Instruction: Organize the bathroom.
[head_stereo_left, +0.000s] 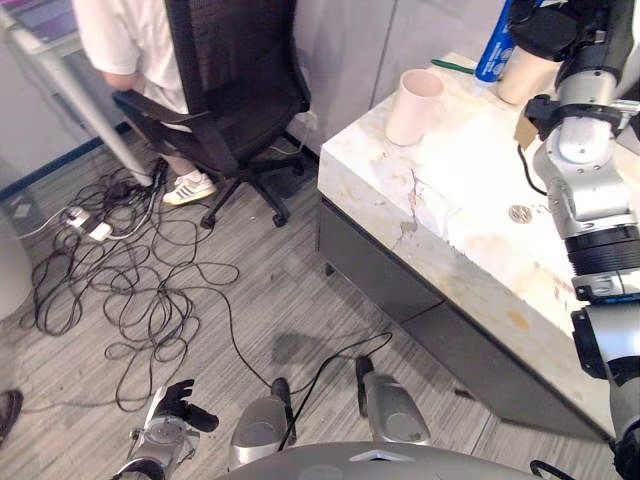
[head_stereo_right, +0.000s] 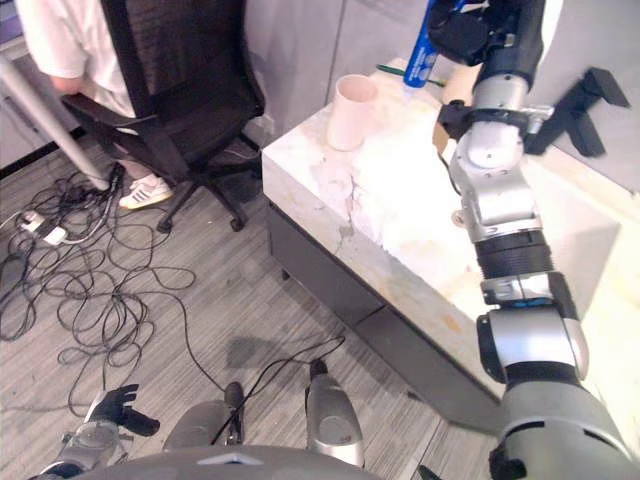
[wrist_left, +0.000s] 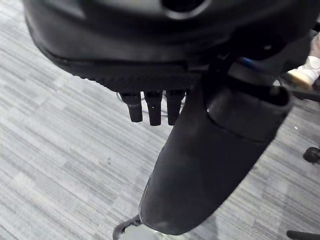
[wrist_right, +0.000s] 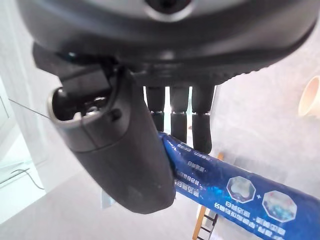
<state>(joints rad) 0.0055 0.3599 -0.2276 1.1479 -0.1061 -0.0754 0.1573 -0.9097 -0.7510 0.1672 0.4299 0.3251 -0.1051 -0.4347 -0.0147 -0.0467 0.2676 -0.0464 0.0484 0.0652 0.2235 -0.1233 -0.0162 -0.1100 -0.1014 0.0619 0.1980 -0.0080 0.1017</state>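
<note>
The robot's right hand is up high at the far end of the marble table. Its fingers and thumb are wrapped around a blue tube, so the hand grips the tube. In the head views the blue tube sticks out from the hand above the back of the table, off the table top.

A pink cup stands upright on the table near the far corner. It is near the blue tube but not touching it. A second, tan cup stands just behind the robot's right arm, partly hidden. A thin green stick lies on the table between the pink cup and the blue tube. A small round drain sits in the table top beside the arm.

The robot's left hand hangs low over the grey floor, well away from the table. Its fingers are spread open and it holds nothing.

A black office chair stands on the floor past the table. A person in a white shirt sits by it, with a white shoe on the floor. Many black cords lie in loops on the floor beside the chair
</note>
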